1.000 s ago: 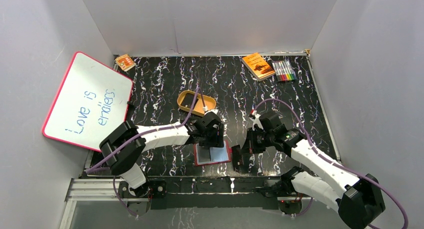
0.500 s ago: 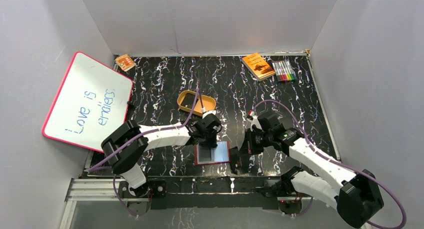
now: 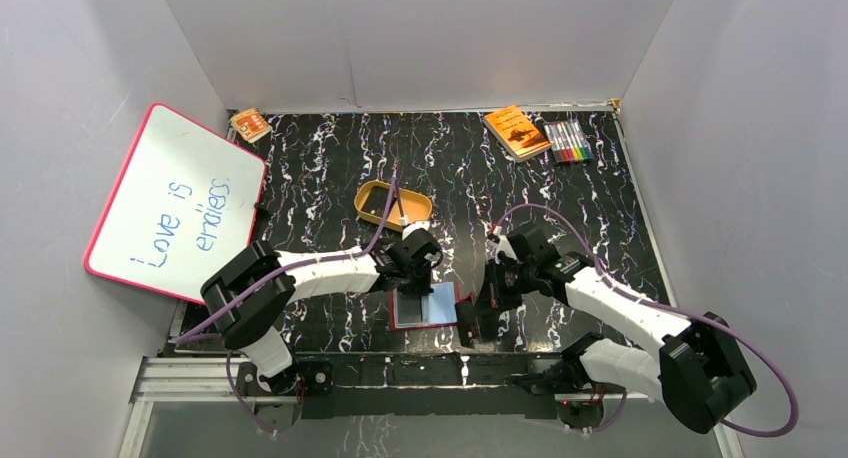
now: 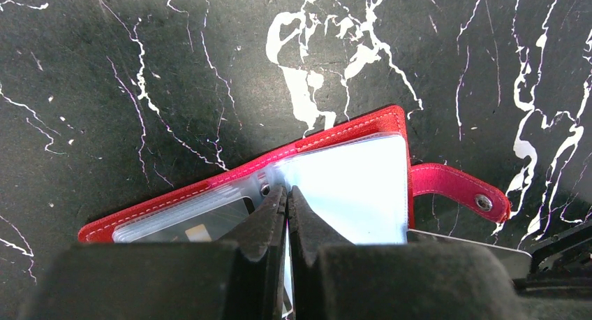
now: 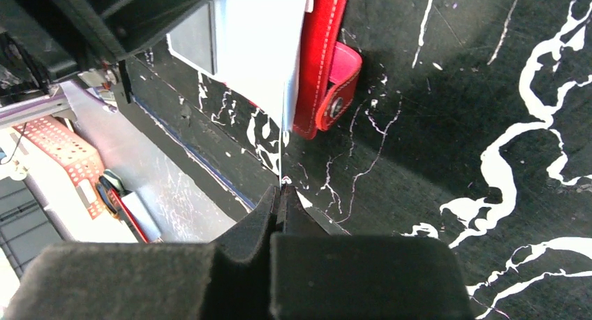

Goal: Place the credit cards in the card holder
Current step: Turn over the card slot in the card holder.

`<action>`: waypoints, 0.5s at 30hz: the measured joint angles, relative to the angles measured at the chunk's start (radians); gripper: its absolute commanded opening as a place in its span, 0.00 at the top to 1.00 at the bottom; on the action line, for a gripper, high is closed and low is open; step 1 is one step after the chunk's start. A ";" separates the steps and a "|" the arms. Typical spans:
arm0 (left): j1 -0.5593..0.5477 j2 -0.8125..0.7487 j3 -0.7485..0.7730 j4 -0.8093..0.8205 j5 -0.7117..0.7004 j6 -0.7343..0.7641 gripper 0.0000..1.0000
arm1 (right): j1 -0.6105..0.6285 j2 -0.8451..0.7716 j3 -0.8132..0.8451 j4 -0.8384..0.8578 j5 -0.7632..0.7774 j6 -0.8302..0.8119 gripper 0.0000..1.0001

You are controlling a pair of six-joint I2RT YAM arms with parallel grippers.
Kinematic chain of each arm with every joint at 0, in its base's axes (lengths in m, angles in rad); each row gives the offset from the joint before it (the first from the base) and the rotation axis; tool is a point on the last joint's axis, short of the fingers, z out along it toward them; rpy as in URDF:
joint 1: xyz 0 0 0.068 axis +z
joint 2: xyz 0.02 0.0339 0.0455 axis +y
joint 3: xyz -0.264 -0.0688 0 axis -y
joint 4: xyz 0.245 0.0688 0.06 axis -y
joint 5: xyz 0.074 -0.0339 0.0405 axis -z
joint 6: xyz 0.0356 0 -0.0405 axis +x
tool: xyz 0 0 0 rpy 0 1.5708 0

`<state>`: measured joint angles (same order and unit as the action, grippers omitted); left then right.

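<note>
The left claw is clenched, its two black fingers pressed together on a clear leaf of the wallet. A thin bluish sliver of that leaf shows between them. The wallet lies open on the black marbled tabletop, close to the near edge, with its red cover underneath and its grey-blue pockets facing up. Through the left pocket a second card shows, with a small tan square on it. The tab, with its snap button, sticks out from the wallet's right side.

The right claw is also clenched, gripping a card by one edge. From the right wrist the card shows only as a thin line running from the fingertips toward the wallet. From the left wrist it is a flat grey strip just beside the wallet's right edge, below the tab. I cannot tell whether its far end is inside a pocket or only against the leaf. From above, the two claws are close together, the left over the wallet's far edge and the right at its right side.

Farther out, a tan oval dish sits just beyond the left claw. A whiteboard with blue writing leans at the left wall. At the far edge are a small orange box on the left, and an orange booklet beside a pack of markers on the right.
</note>
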<state>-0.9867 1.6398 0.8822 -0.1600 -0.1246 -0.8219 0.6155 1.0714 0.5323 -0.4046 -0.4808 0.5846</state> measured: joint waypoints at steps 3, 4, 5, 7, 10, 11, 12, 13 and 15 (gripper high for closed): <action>0.000 -0.002 -0.004 0.004 -0.001 -0.002 1.00 | 0.000 0.021 -0.012 0.013 0.000 0.006 1.00; 0.000 -0.002 -0.004 0.005 -0.001 -0.002 1.00 | 0.000 0.029 -0.014 0.018 -0.001 0.007 1.00; 0.000 -0.002 -0.004 0.005 -0.001 -0.003 1.00 | 0.000 0.034 -0.016 0.022 -0.001 0.008 1.00; 0.000 -0.002 -0.005 0.005 -0.002 -0.006 1.00 | 0.000 0.043 -0.019 0.032 -0.003 0.008 1.00; 0.000 -0.002 -0.005 0.005 -0.003 -0.009 1.00 | 0.000 0.055 -0.019 0.050 -0.011 0.010 1.00; 0.000 -0.002 -0.005 0.005 -0.003 -0.009 1.00 | 0.000 0.062 -0.019 0.058 -0.015 0.011 1.00; 0.000 -0.002 -0.005 0.005 -0.003 -0.010 1.00 | 0.000 0.068 -0.019 0.065 -0.018 0.010 1.00; 0.000 -0.002 -0.005 0.005 -0.003 -0.010 1.00 | 0.000 0.073 -0.019 0.070 -0.021 0.010 1.00; 0.000 -0.003 -0.005 0.005 -0.003 -0.012 1.00 | 0.000 0.086 -0.019 0.082 -0.028 0.010 1.00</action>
<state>-0.9867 1.6371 0.8768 -0.1547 -0.1276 -0.8341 0.6155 1.1572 0.5137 -0.3229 -0.5087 0.5949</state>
